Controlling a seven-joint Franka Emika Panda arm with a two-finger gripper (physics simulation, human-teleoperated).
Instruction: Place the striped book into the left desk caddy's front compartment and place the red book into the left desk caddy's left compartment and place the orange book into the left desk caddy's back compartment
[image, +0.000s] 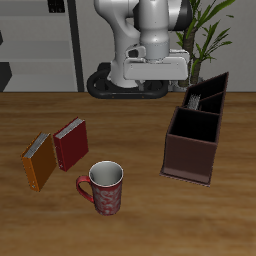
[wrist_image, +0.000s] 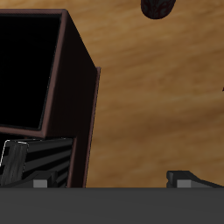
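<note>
Striped book (wrist_image: 39, 162) apparently fills the caddy's (image: 190, 158) slot.

The table holds three books: one small dark-red hardcover book (image: 71, 143), one small orange-brown hardcover book (image: 39, 162), and one thin grey book with fine black-and-white stripes (wrist_image: 39, 161). There is one dark maroon-brown box organiser with black inside (image: 190, 158), and one red patterned mug (image: 105, 189).

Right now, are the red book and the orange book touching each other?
Cannot tell. In the exterior view the red book and orange book lie side by side with edges meeting or nearly so; no clear gap or contact shows.
</note>
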